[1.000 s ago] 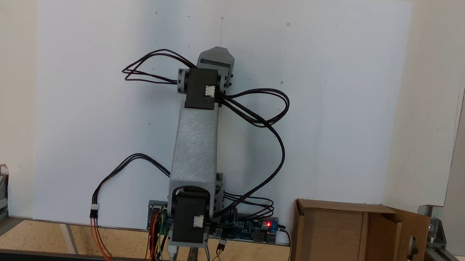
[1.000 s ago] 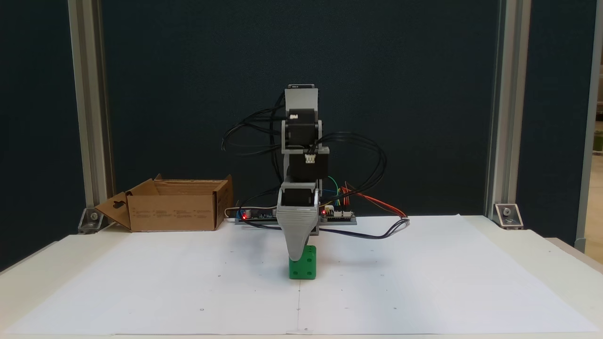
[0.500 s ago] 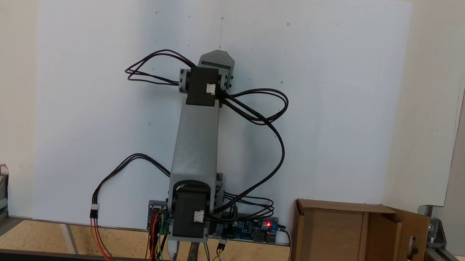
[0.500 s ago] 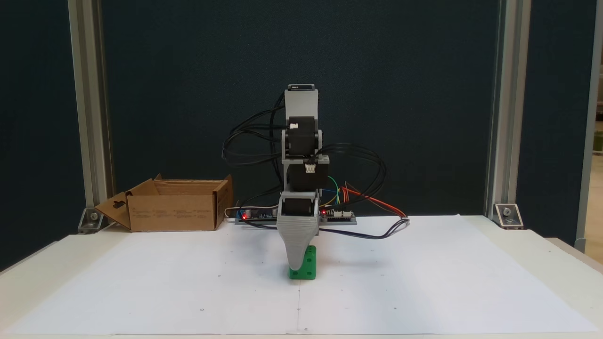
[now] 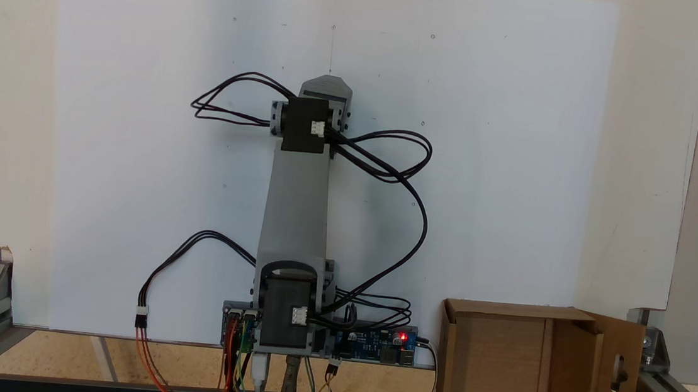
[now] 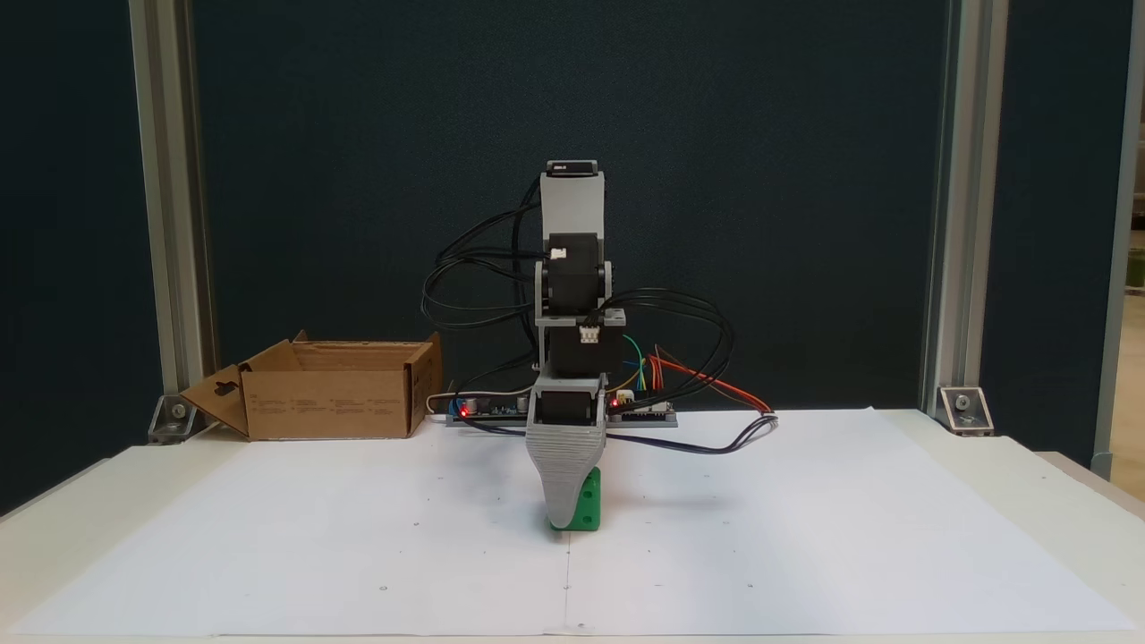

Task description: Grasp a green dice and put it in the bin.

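Over the last second the claw (image 6: 565, 517) had sunk lower over the dice (image 6: 586, 504) at mid-worktop, now covering most of it. Its spread could not be told; the grasp looked imminent, the bin (image 6: 331, 401) waiting at the back-left corner.

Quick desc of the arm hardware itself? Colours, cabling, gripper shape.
Grey 3D-printed links with a layered texture, joined by black servo blocks with white connectors. Black cable bundles loop out on both sides of the arm. The gripper has a broad grey ribbed jaw tapering to a rounded tip. At the base sits a blue controller board with a red LED, plus red, orange, green and yellow wires.
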{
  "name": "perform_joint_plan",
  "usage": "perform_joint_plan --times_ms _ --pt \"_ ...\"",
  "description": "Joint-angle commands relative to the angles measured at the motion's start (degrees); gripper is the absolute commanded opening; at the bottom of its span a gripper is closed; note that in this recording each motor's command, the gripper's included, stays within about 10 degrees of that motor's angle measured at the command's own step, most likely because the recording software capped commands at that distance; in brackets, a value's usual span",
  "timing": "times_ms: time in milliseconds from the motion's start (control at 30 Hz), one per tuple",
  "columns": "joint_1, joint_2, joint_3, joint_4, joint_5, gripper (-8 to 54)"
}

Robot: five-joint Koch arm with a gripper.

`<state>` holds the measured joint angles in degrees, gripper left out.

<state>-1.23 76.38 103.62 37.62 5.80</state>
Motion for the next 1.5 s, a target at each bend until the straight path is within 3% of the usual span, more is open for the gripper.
perform_joint_plan --times_ms 0,267,433,567,600,800,1033,1167,1467 --pt "-0.88 0.09 -0.97 -1.05 2.64 43.1" --pt "-1.14 -0.88 -1.05 -3.16 2.90 40.8" --pt "-0.97 -0.88 -0.97 -3.25 3.60 27.4" --pt "-0.88 -0.97 -0.97 -3.25 4.48 12.4" --pt "-0.79 -0.88 -0.97 -3.25 4.48 11.5" --pt "-0.70 4.13 -4.48 2.20 5.19 11.5" --pt "2.20 13.80 -24.52 24.35 7.12 11.5" --pt "5.98 20.92 -26.19 22.50 6.59 11.5" --pt "39.71 28.04 -28.48 17.05 -12.83 11.5"
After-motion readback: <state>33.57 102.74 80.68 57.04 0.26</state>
